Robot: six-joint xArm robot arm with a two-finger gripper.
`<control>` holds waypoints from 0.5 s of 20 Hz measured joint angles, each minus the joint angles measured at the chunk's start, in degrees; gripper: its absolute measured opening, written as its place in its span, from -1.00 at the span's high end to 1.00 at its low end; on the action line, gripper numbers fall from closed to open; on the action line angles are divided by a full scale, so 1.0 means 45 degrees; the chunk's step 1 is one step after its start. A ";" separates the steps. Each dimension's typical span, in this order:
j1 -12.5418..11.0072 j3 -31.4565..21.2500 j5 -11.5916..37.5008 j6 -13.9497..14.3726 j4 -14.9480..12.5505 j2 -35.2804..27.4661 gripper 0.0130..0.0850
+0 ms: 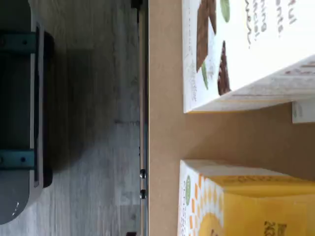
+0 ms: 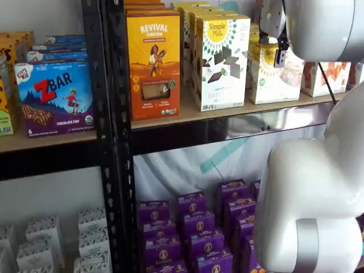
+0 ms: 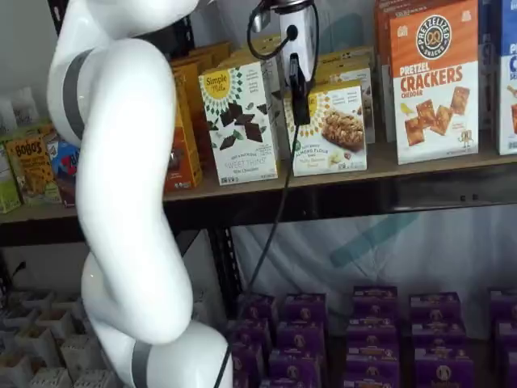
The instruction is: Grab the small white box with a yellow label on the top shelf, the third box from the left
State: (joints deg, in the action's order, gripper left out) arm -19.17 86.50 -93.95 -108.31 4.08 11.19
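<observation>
Beneath the wrist camera, two cartons on the top shelf (image 1: 167,123): small white box (image 1: 241,196) and taller white box (image 1: 246,49). Across both shelf views, one hand (image 3: 300,109) just before the small white box (image 3: 335,129); finger spread impossible to tell.

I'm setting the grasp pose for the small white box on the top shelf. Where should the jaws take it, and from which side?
Judging from both shelf views, grip the small white box across its upper part, coming from the open front above the top shelf. It stands upright and is shorter than the taller white box and the crackers box, with gaps at both sides for the gripper.
</observation>
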 joint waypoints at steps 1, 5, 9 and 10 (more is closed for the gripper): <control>-0.0022 0.0000 0.0007 -0.0019 0.0030 -0.0003 -1.00; -0.0083 -0.0157 0.0243 -0.0079 0.0105 0.0080 -1.00; -0.0106 -0.0218 0.0340 -0.0109 0.0094 0.0116 -0.78; -0.0097 -0.0221 0.0345 -0.0108 0.0055 0.0120 -0.78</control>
State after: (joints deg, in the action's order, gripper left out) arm -19.60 85.50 -92.40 -108.80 4.33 11.73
